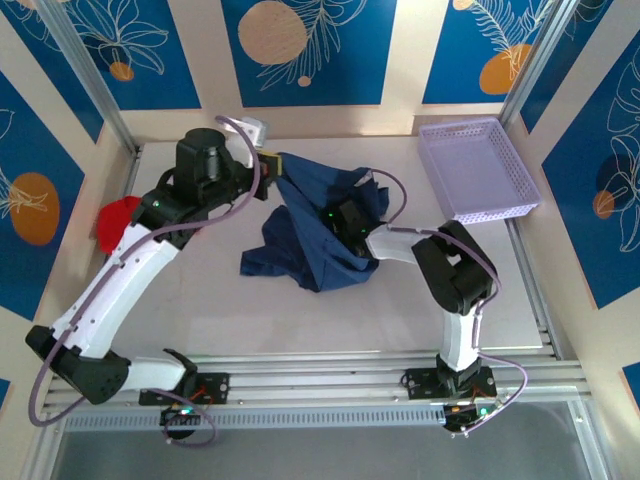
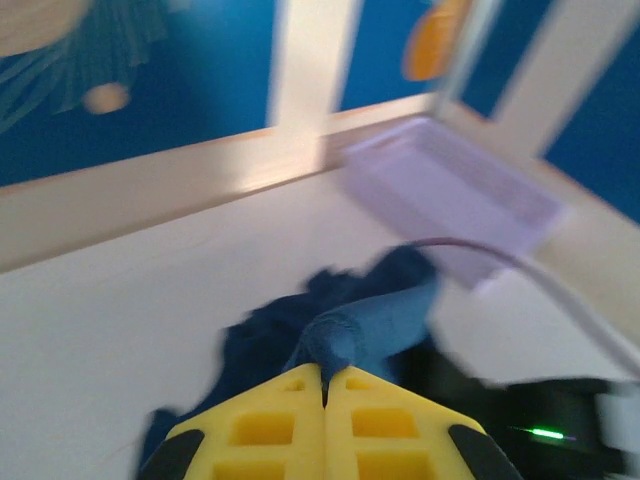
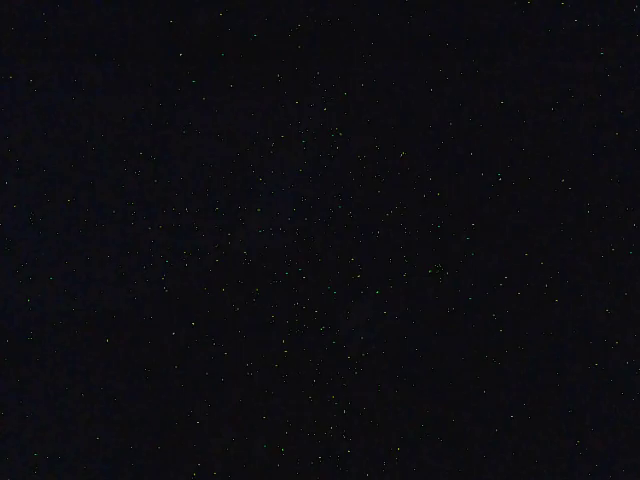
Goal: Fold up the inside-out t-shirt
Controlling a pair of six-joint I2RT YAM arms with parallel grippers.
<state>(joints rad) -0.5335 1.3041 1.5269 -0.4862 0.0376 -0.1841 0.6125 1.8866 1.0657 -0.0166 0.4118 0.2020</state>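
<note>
Your left end effector (image 2: 323, 382) is pinching the navy t-shirt (image 1: 310, 250); right end effector (image 1: 347, 222) is closed, buried in it. Lavender tray (image 1: 475, 170) sits apart.

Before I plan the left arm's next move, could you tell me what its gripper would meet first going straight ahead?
The left gripper would first push into the navy t-shirt it pinches; beyond that, probably the right arm's black wrist.

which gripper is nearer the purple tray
right. the right gripper is buried in the navy t-shirt, just left of the tray; the left gripper pinches the shirt's far edge, farther to the left.
</note>
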